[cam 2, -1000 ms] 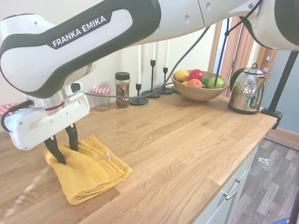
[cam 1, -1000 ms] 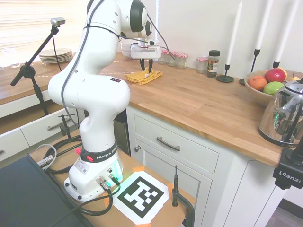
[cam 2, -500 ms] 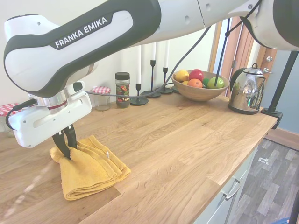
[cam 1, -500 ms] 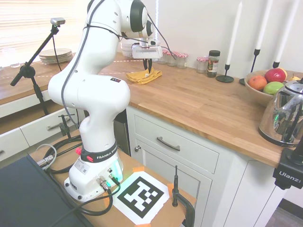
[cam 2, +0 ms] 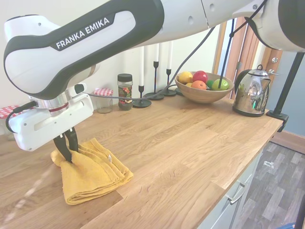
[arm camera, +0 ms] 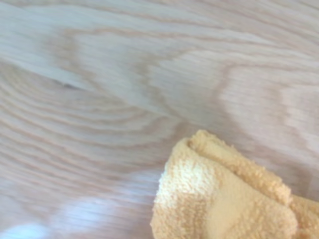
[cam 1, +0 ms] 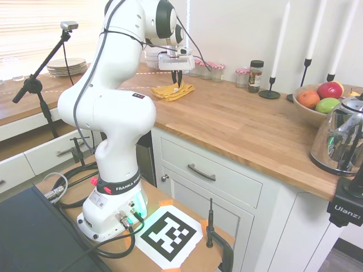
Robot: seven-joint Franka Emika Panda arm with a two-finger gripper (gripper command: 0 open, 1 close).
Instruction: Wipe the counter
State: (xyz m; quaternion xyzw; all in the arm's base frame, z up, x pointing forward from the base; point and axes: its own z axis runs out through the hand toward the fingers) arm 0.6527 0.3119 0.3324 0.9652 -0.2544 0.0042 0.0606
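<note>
Since a second ago the jaws (cam 2: 67,149) have been brought together on the back edge of the yellow cloth (cam 2: 93,172), and the cloth has been bunched and shifted a little; in the last half second almost nothing has moved. The jaws are narrow now, pinching a fold of the cloth. The cloth lies on the tabletop (cam 2: 190,143), near the jars by the wall. The grasp seems finished, so wiping can probably be started next.

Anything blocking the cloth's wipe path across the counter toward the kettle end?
Nothing visible. The gripper is shut on the yellow cloth, and the counter ahead is bare wood; the jars, candlesticks, fruit bowl and kettle sit along the back and far end.
</note>
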